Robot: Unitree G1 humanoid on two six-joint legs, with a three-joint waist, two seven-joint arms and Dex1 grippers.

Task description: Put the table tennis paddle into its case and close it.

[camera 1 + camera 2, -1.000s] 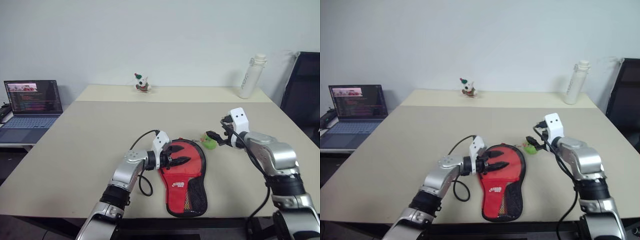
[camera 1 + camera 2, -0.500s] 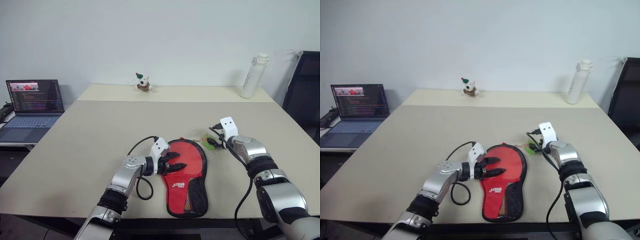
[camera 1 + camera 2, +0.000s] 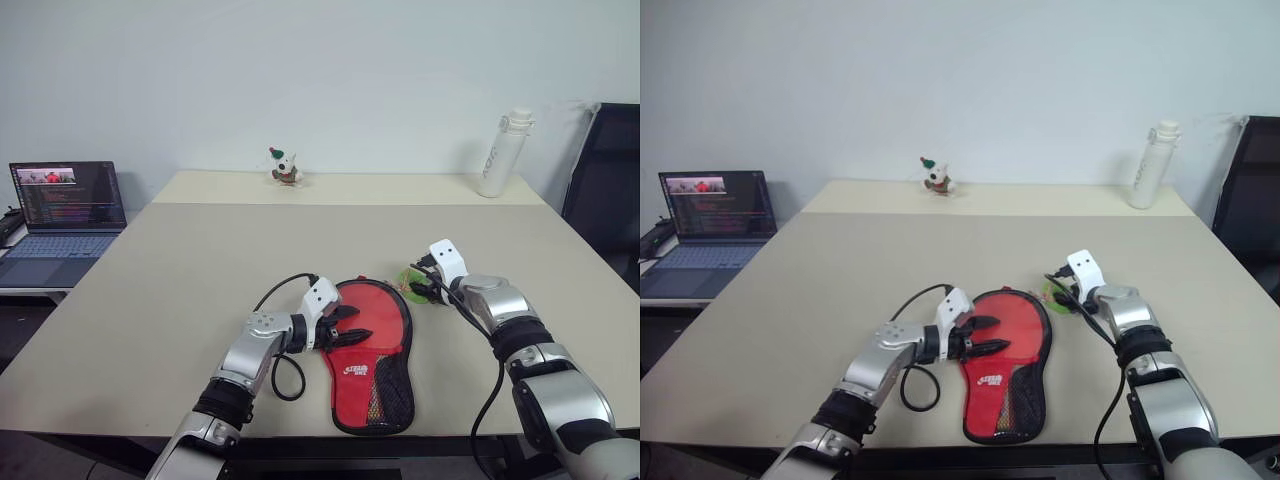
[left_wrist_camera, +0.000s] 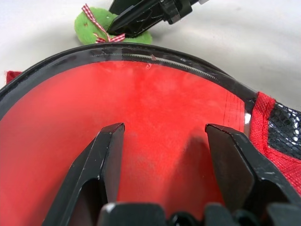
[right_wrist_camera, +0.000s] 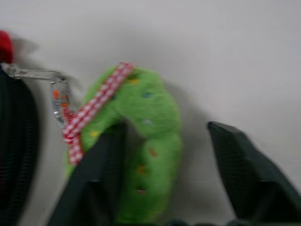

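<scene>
Left gripper (image 4: 162, 155) spread wide, 2 fingers (image 4: 106, 155) over red face of the case (image 3: 372, 345), tips short of its zipped black rim. Right gripper (image 5: 164, 155) parted, straddling the green ring (image 5: 141, 141) just beyond that rim; grip not confirmed. Paddle not discernible; case flat on table (image 3: 200, 270).

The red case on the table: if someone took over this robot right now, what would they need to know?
Left gripper: open, fingers over the case, which lies flat, red side up.
Right gripper: open, fingers straddling the green ring by the case's round end.
Table tennis paddle: I can't make it out, and whether it sits inside can't be told.
Left: confirm paddle is inside, close the zip.
</scene>
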